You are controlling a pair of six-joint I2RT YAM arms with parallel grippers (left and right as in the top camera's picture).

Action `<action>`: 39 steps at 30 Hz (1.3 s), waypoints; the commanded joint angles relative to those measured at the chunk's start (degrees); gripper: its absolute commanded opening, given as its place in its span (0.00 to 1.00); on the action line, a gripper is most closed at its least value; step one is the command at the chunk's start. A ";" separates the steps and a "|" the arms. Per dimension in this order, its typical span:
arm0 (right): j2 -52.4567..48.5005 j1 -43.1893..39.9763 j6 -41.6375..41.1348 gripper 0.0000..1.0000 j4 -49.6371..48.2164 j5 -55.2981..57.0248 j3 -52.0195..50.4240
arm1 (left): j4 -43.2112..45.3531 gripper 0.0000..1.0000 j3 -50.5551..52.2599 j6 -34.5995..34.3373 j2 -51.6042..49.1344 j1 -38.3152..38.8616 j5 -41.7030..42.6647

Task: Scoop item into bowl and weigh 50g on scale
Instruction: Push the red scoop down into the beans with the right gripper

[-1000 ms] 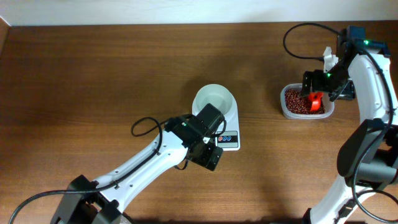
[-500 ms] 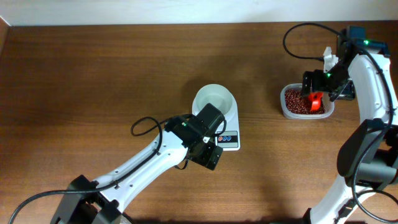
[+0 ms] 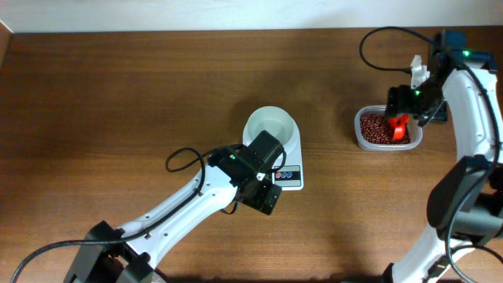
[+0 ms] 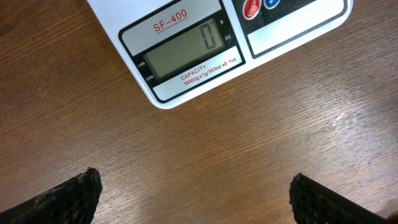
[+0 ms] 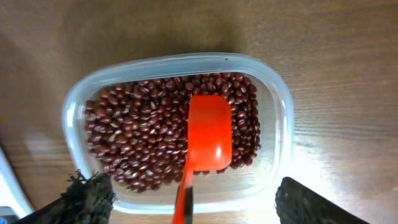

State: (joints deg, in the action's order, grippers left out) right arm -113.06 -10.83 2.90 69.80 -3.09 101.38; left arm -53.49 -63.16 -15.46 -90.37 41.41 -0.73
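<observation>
- Right pincer (image 5: 199, 198) spread astride the red scoop (image 5: 210, 134) handle; an off-centre close could flick beans (image 5: 134, 140) from the tub (image 5: 285, 118)
- Left pincer (image 4: 199, 196) spread, empty, beside the scale (image 4: 180, 46)

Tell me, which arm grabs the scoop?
Probably right: the right gripper hangs over the red plastic scoop in the clear tub of reddish-brown beans; the left gripper is by the white scale.

table (image 3: 118, 94): dark brown wood grain | wall (image 3: 196, 14): pale strip

Reddish-brown beans (image 5: 124, 143), red scoop (image 5: 208, 137), white scale (image 4: 186, 53), white bowl (image 3: 271, 126)
</observation>
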 commanded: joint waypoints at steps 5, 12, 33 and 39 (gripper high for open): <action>3.08 0.33 -0.33 0.59 2.64 -1.38 0.15 | 0.07 0.99 0.44 0.07 0.59 0.17 -0.74; 3.08 0.74 -0.31 0.46 1.11 -1.14 -3.19 | 0.07 0.99 0.44 0.07 0.59 0.17 -0.74; 3.08 0.59 -0.33 0.09 -9.42 2.32 -10.49 | 0.07 0.99 0.44 0.07 0.59 0.17 -0.74; 3.08 0.57 1.66 0.05 -10.05 3.76 -10.49 | 0.07 0.99 0.44 0.07 0.59 0.17 -0.74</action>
State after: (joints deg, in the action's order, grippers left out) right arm -110.93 -10.41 3.68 60.45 -2.04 91.57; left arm -53.45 -63.13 -15.49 -90.37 41.41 -0.91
